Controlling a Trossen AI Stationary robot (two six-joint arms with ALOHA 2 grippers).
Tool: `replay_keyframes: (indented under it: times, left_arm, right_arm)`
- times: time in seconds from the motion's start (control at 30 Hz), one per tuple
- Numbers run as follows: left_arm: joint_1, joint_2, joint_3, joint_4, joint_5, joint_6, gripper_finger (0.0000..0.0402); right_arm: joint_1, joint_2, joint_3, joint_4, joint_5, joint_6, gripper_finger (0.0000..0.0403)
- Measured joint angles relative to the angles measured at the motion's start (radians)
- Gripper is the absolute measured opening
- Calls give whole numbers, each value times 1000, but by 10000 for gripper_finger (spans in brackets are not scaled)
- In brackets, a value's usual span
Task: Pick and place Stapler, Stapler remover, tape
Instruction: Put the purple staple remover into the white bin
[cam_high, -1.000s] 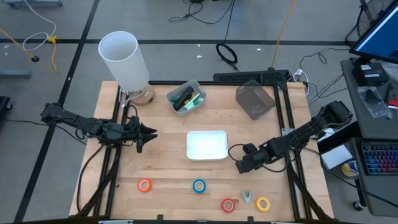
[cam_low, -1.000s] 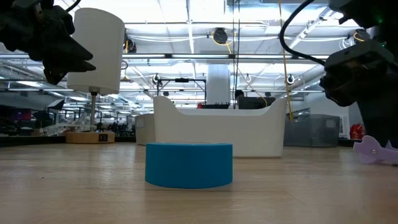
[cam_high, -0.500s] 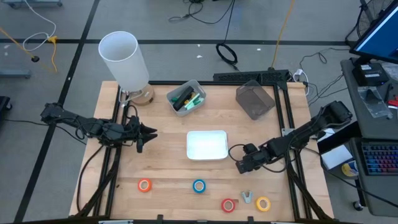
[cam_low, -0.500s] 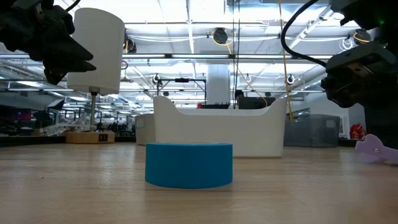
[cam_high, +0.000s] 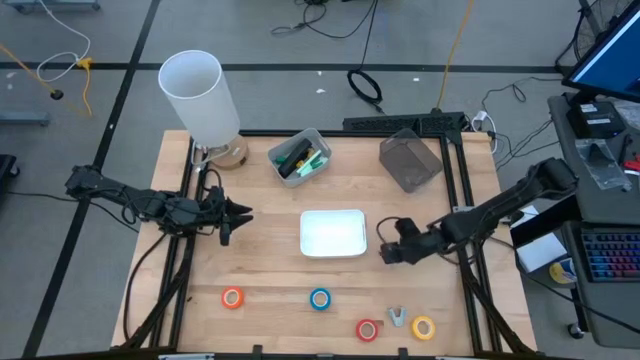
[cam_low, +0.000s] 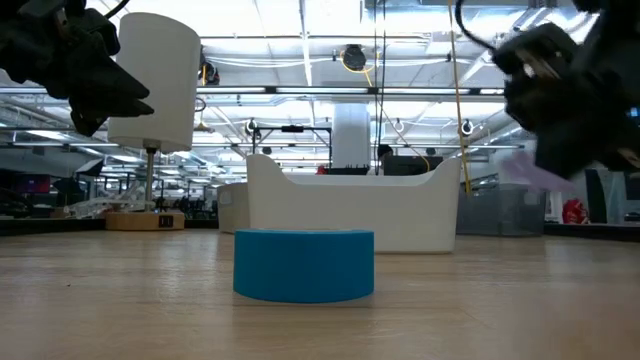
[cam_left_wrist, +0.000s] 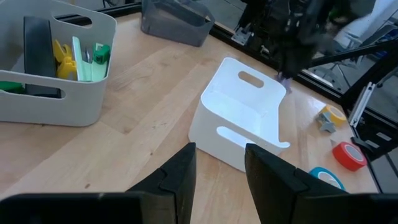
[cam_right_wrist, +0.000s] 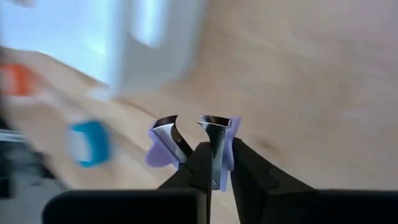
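One lilac plastic staple remover (cam_right_wrist: 189, 149) we saw pinched in the right hand (cam_right_wrist: 212, 149), raised off the worktop (cam_high: 260, 265) beside the white tray (cam_high: 333, 232).

Looks straight down from above, taking in the whole table (cam_high: 260, 270) and both arms. Sits at table-top height, level, very near the blue tape roll (cam_low: 304, 264), white bin (cam_low: 350, 213) behind. Rides the left wrist, facing across to the same white bin (cam_left_wrist: 239, 127). Rides the right wrist, close over the wood, blue tape roll (cam_right_wrist: 89, 143) shared again.
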Motion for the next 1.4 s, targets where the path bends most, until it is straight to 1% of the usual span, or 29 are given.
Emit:
replay_keyframes:
  times: [0.1, 0.23, 0.3, 0.4, 0.57, 0.7, 0.73, 0.83, 0.9, 0.93, 1.07, 1.2, 1.33, 1.4]
  left_arm:
    - [0, 0, 0, 0, 0, 3, 136]
    - [0, 0, 0, 0, 0, 4, 136]
    - [0, 0, 0, 0, 0, 4, 136]
    - [0, 0, 0, 0, 0, 4, 136]
    - [0, 0, 0, 0, 0, 3, 136]
    - [0, 0, 0, 1, 0, 0, 136]
    - [0, 0, 0, 1, 0, 0, 136]
    - [0, 0, 0, 1, 0, -5, 136]
    - [0, 0, 0, 1, 0, -5, 136]
    - [0, 0, 0, 1, 0, -6, 136]
    - [0, 0, 0, 2, 0, -15, 136]
    - [0, 0, 0, 2, -1, -23, 136]
    - [0, 0, 0, 2, 0, -23, 136]
    - [0, 0, 0, 2, 0, -23, 136]
  right_arm:
    - [-13, -52, 2, 66, 77, -36, 25]
    - [-33, -103, 3, 192, 185, -129, 25]
    - [-47, -117, 3, 253, 223, -179, 25]
    - [-74, -122, 3, 352, 251, -243, 25]
    - [-126, -102, 3, 492, 255, -363, 25]
    - [-168, -55, 11, 571, 252, -455, 25]
    - [-179, -39, 22, 574, 246, -479, 25]
    - [-217, 19, 81, 573, 176, -560, 25]
    - [-243, 64, 140, 547, 119, -620, 25]
    - [-255, 86, 175, 506, 86, -648, 25]
    - [-302, 187, 340, 255, -25, -742, 25]
    - [-338, 290, 490, 15, -77, -814, 25]
    - [-355, 382, 609, -121, -93, -872, 27]
    - [-362, 427, 654, -181, -120, -887, 29]
